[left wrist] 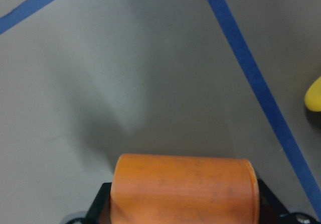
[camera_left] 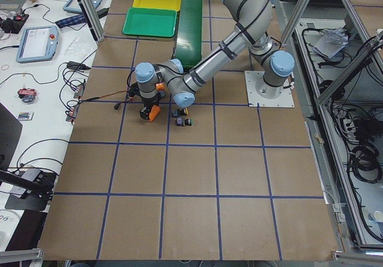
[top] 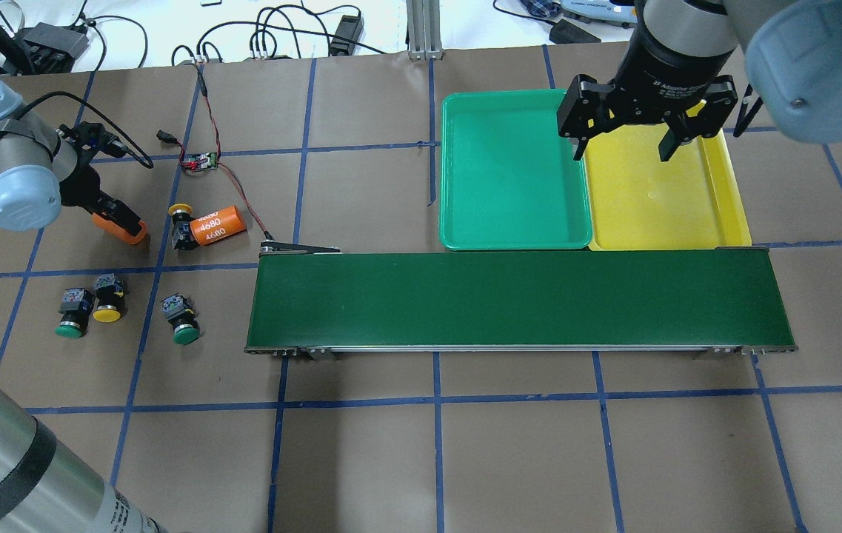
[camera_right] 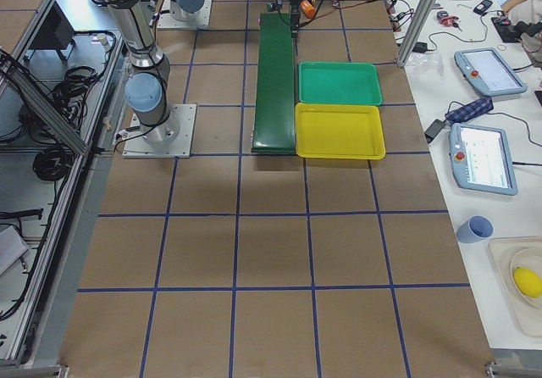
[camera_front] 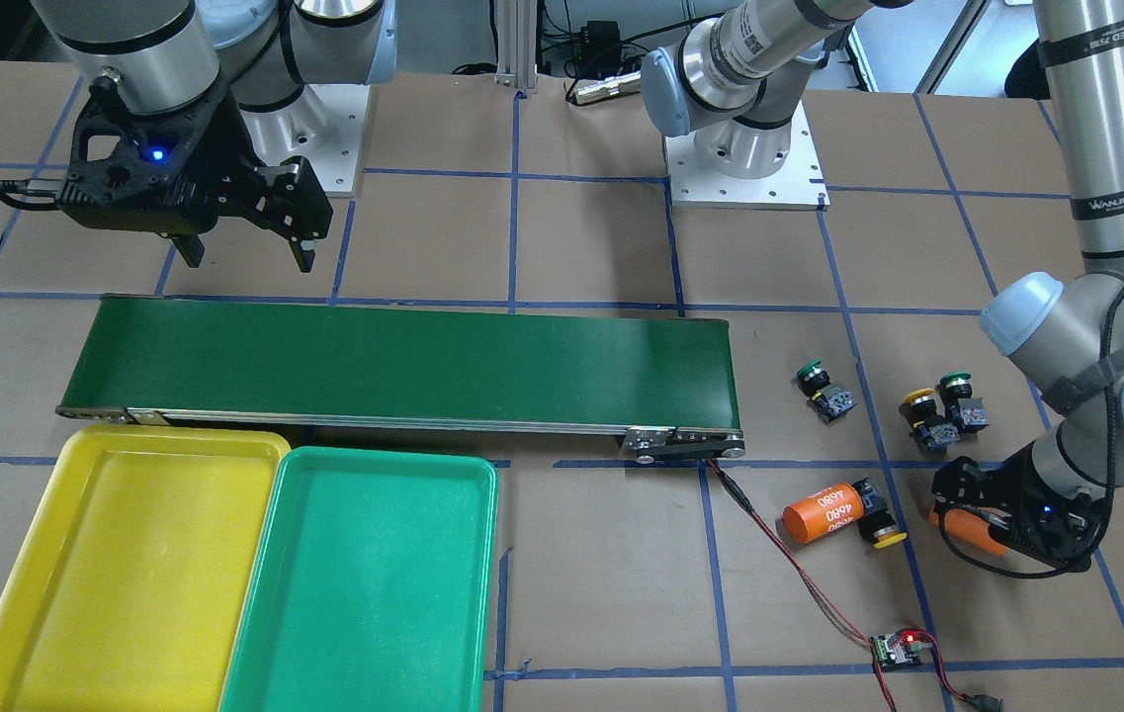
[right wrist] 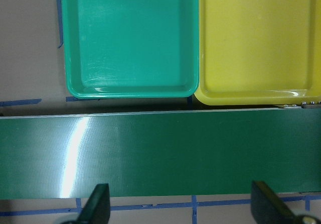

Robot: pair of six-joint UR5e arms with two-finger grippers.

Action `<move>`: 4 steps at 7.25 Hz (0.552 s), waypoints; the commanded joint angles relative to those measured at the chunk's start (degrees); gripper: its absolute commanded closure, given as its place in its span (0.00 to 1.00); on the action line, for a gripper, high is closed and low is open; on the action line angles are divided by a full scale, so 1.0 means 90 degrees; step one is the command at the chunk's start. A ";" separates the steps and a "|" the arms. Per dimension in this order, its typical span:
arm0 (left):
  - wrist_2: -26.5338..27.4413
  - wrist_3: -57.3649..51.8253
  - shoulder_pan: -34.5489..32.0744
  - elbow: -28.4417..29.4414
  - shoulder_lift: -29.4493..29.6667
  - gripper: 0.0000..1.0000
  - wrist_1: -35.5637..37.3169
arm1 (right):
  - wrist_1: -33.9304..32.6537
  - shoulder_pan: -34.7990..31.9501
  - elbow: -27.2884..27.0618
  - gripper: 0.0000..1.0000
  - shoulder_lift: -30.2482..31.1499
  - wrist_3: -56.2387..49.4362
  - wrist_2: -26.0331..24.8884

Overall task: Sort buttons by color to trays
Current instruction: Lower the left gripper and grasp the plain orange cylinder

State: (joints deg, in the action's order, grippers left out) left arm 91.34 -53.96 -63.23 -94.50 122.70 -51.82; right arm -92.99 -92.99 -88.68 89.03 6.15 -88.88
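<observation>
While left gripper (top: 115, 220) pinches a plain orange cylinder (top: 127, 232) at far left, four buttons lie on the surface (top: 524, 459) nearby: green-capped button (top: 70, 312) just beside yellow-capped button (top: 107, 299), second green button (top: 181, 321) alone, second yellow button (top: 181, 222) against the 4680 cylinder (top: 218, 225). Conveyor belt (top: 517, 300) centre. Green tray (top: 509, 170) and yellow tray (top: 665, 207) adjacent beyond its right half. Right gripper (top: 624, 148) raised, jaws spread.
</observation>
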 commanded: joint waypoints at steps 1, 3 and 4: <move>-0.0070 0.0677 -0.0055 0.0079 -0.0418 1.00 -0.0625 | 0.0000 0.0000 -0.0010 0.00 0.0000 0.0000 0.0002; -0.0448 0.2052 -0.0191 -0.0017 -0.1227 1.00 -0.1640 | -0.0029 0.0000 -0.0049 0.00 0.0000 0.0000 0.0002; -0.0761 0.2794 -0.0395 -0.0076 -0.1724 1.00 -0.2196 | -0.0039 0.0000 -0.0049 0.00 0.0000 0.0000 0.0002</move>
State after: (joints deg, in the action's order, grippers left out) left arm 87.62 -36.77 -65.14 -94.53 112.31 -65.70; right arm -93.24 -92.99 -89.07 89.04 6.15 -88.86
